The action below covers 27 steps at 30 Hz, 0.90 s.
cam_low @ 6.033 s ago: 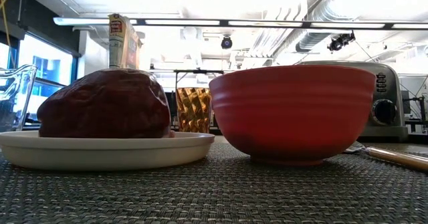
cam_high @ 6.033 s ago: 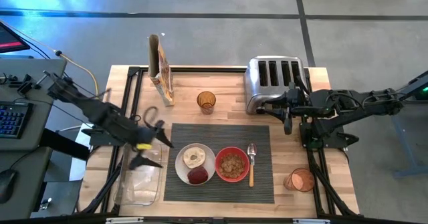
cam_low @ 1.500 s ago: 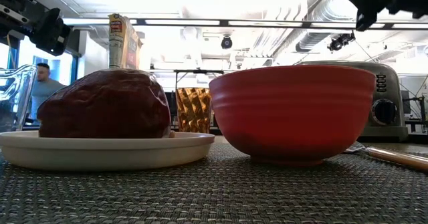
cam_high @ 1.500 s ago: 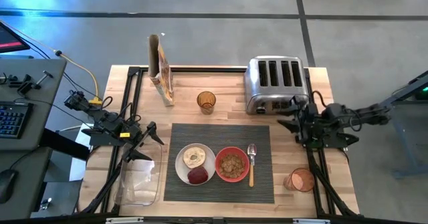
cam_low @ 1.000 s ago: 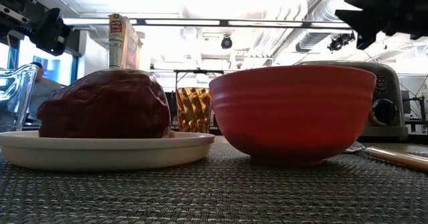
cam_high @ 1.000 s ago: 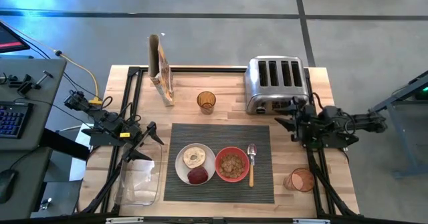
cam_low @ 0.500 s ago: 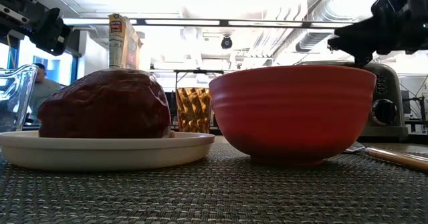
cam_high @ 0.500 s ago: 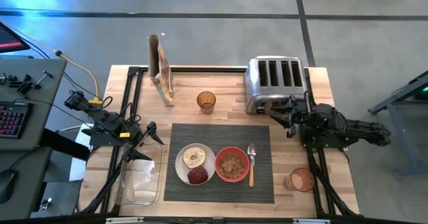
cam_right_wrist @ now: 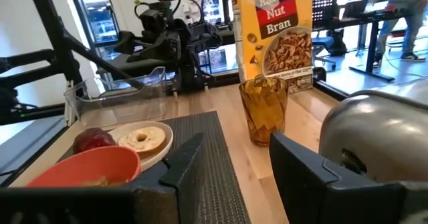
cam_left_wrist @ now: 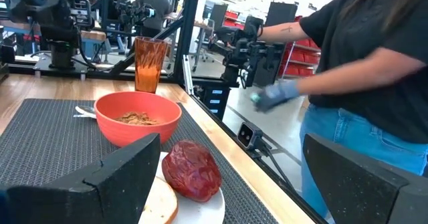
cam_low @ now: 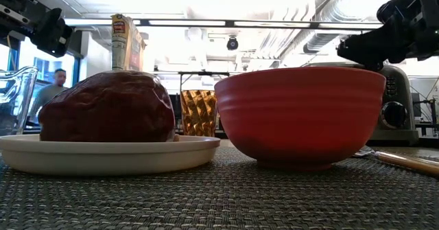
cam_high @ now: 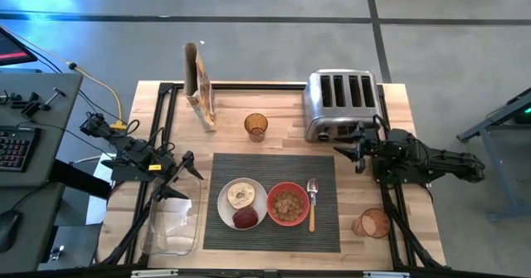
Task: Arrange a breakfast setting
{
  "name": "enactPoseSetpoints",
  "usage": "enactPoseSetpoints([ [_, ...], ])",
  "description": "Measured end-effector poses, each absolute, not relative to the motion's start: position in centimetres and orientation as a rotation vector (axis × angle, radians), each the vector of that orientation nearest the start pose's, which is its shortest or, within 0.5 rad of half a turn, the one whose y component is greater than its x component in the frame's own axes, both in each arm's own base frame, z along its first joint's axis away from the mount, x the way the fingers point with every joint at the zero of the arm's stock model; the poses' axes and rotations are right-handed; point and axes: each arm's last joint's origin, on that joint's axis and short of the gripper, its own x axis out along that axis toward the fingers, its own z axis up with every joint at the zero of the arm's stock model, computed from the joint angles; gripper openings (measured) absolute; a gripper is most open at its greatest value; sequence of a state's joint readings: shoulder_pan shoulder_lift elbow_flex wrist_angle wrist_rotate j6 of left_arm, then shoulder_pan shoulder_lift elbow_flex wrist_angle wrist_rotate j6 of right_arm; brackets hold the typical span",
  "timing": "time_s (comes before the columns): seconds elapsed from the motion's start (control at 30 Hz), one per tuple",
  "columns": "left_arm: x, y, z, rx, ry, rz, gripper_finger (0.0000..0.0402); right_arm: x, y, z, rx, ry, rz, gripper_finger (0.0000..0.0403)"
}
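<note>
A dark grey ribbed mat lies mid-table. On it a white plate carries a bagel half and a dark red fruit. Beside the plate stand a red bowl of cereal and a wooden-handled spoon. My left gripper hovers open just left of the mat, over the tray's far end. My right gripper hangs open above the mat's far right corner, in front of the toaster. Both grippers point level with nothing between their fingers, as the wrist views show.
A chrome toaster stands at the far right and a cereal box at the far left, with an amber glass between them. An orange glass is near right and a clear tray near left. A person stands past the table's near edge.
My right arm has folded back toward the table's right edge. Its gripper has sunk a little, tipped level and turned toward the table's left, staying open in front of the toaster.
</note>
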<state>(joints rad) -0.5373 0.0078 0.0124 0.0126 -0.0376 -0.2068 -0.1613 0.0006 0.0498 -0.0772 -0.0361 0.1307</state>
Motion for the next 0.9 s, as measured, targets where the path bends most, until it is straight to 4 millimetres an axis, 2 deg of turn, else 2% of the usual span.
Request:
enactPoseSetpoints([
  [0.9, 8.42, -4.89, 16.84, -0.207, 0.035, -0.5, 0.0356, 9.39, -1.36, 17.19, 0.135, 0.031, -0.106, 0.0154],
])
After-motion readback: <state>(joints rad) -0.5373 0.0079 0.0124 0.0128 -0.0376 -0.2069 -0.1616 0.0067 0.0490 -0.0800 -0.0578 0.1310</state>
